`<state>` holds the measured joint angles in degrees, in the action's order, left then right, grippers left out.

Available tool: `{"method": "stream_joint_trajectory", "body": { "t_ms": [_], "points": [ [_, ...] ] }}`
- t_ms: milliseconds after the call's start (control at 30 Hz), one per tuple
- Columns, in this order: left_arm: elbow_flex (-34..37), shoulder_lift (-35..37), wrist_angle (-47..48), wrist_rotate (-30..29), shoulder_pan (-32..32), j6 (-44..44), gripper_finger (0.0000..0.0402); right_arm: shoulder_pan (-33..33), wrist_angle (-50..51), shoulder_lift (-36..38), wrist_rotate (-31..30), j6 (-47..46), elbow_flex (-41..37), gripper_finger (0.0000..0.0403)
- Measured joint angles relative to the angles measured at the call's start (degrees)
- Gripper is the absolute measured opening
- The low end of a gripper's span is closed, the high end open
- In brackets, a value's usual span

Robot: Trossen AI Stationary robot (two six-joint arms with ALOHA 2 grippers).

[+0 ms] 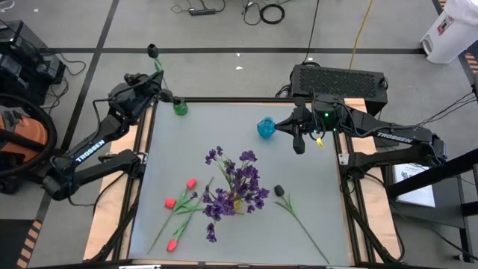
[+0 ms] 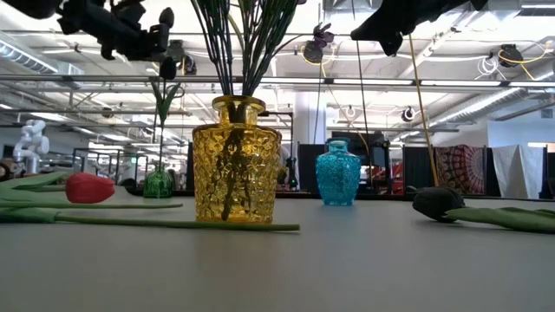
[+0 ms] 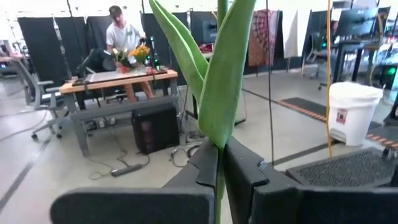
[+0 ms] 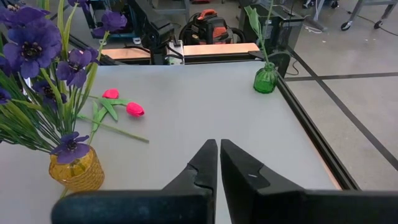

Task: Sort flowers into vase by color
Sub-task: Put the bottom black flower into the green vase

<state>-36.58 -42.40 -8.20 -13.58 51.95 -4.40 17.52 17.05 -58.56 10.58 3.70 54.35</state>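
High view, edges: My left gripper (image 1: 158, 75) sits over the far left corner of the grey tabletop (image 1: 314, 172), clenched on the stem of a black-headed flower (image 1: 153, 52) that stands in the green vase (image 1: 180, 107) at that corner.
High view, right side: My right gripper (image 1: 299, 147) hangs clenched and empty just beside the blue vase (image 1: 266, 128), near the far right edge.
High view, open room: Bare tabletop lies between the two vases and along the right edge.
High view, middle: Purple flowers (image 1: 235, 187) fill the centre; three red tulips (image 1: 178, 203) lie to their left, and a second black-headed flower (image 1: 280, 191) lies to their right.
Low view: The yellow vase (image 2: 236, 172) holding the purple stems stands nearest; a workshop room with ceiling lights lies behind.
Left wrist view: A green leaf (image 3: 227, 81) rises from between my closed fingers; a person (image 3: 124, 37) works at a desk beyond.
Right wrist view: Tulips lie beside the yellow vase and the green vase sits well apart on the tabletop.
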Motion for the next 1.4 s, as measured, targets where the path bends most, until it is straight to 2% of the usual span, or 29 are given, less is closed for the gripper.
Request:
{"method": "stream_joint_trajectory", "body": {
  "t_ms": [567,800,1067,1400],
  "points": [
    [0.4,-7.5,-3.4,-2.9,3.6,8.2,0.0015,0.0,0.0,0.0,0.0,0.0,0.0,0.0013],
    [0.4,-11.2,-4.9,-3.1,4.5,7.1,0.0015,0.0,0.0,0.0,0.0,0.0,0.0,0.0013],
    [0.4,-11.8,-8.0,-3.2,4.7,7.1,0.0015,0.0,0.0,0.0,0.0,0.0,0.0,0.0013],
    [0.4,-11.8,-7.2,-3.2,4.7,7.0,0.0015,0.0,0.0,0.0,0.0,0.0,0.0,0.0013]
  ]
}}
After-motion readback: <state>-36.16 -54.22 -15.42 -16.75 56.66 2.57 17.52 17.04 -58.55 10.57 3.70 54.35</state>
